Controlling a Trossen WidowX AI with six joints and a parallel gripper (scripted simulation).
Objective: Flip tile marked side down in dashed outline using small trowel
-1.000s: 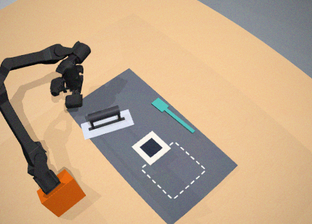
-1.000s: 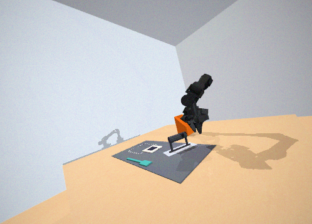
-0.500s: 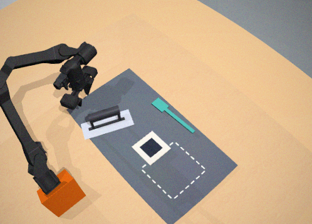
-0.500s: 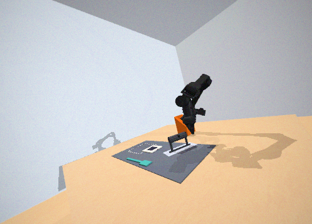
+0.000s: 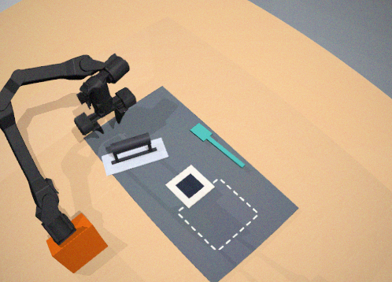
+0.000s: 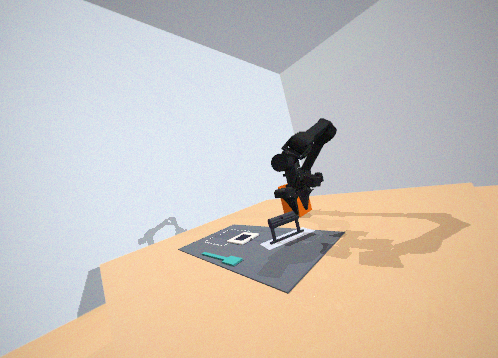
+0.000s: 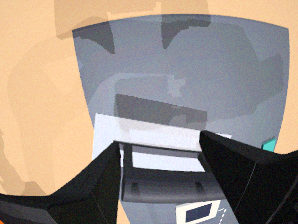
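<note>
The white tile (image 5: 190,185) (image 6: 242,238) (image 7: 198,213) lies on the grey mat (image 5: 165,105) (image 6: 290,269) (image 7: 200,63) with its dark marked square facing up. It sits across the middle of the left side of the dashed outline (image 5: 236,194), mostly outside it. A small teal trowel (image 5: 218,146) (image 6: 222,257) (image 7: 269,144) lies flat on the mat's far side. My gripper (image 5: 107,125) (image 6: 295,209) (image 7: 160,143) is open and empty. It hangs over the mat's end nearest the arm base, just above a large white-bladed trowel with a dark handle (image 5: 135,154) (image 6: 285,229) (image 7: 166,160).
The arm's orange base (image 5: 76,247) (image 6: 286,204) stands on the tan table beside the mat. The large trowel's raised handle stands between the gripper and the tile.
</note>
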